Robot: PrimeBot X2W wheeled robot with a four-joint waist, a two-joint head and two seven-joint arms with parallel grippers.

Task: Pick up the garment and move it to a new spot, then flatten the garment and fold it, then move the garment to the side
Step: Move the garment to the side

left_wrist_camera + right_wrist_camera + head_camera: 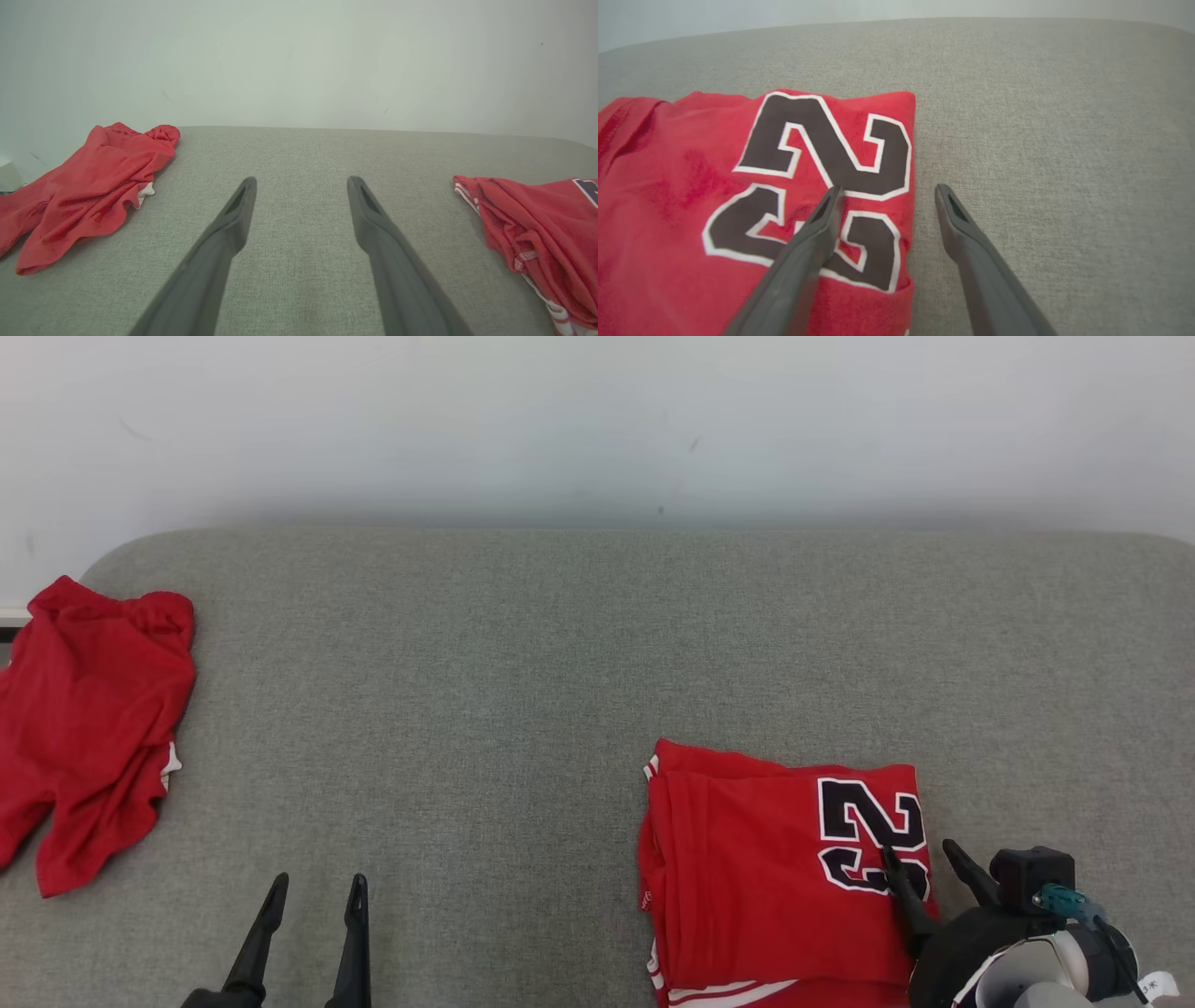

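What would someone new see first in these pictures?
The bright red folded jersey with a big black number, at the lower right of the grey surface. The right gripper is there, open jaws straddling the jersey's right edge. Another red garment lies crumpled at the far left.

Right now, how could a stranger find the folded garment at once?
On the grey cushioned surface, look at the near right, by the right gripper. The folded red jersey lies there. Unlike the crumpled red shorts at far left, it shows black, white-edged numerals.
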